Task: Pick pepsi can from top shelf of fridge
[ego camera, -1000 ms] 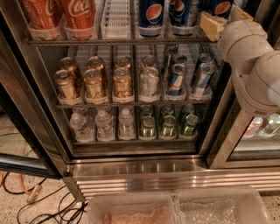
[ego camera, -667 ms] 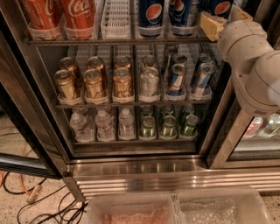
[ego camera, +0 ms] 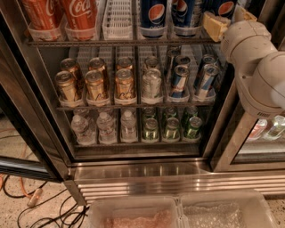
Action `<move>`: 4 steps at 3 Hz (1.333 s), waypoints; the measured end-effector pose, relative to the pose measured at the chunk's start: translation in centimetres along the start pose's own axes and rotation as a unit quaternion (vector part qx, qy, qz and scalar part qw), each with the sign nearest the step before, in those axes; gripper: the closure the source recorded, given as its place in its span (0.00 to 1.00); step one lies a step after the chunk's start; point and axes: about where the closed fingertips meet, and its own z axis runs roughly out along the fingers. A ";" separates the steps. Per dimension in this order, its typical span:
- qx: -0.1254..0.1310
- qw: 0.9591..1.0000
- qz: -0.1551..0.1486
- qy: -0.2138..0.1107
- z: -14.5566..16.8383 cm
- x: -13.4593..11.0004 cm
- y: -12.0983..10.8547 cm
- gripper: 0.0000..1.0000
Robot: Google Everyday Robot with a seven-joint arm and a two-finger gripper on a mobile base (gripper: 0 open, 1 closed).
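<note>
The fridge (ego camera: 138,171) stands open. On its top shelf (ego camera: 120,42), two dark blue pepsi cans (ego camera: 153,15) stand side by side right of an empty white lane tray (ego camera: 118,18), and a third pepsi can (ego camera: 224,8) stands at the far right. Red Coca-Cola cans (ego camera: 80,15) fill the left lanes. My gripper (ego camera: 227,20) is at the right end of the top shelf, right at the third pepsi can, on the end of my white arm (ego camera: 258,67), which hides part of that can.
The middle shelf holds gold cans (ego camera: 95,84), a silver can (ego camera: 151,82) and slim blue-and-silver cans (ego camera: 179,80). The bottom shelf holds water bottles (ego camera: 104,127) and green cans (ego camera: 171,127). The glass door (ego camera: 26,133) hangs open at left. Cables (ego camera: 40,205) lie on the floor. Clear plastic trays (ego camera: 178,211) sit at the bottom.
</note>
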 end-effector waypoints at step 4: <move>0.006 1.000 0.000 -0.001 0.1 -0.2 0.1 0.74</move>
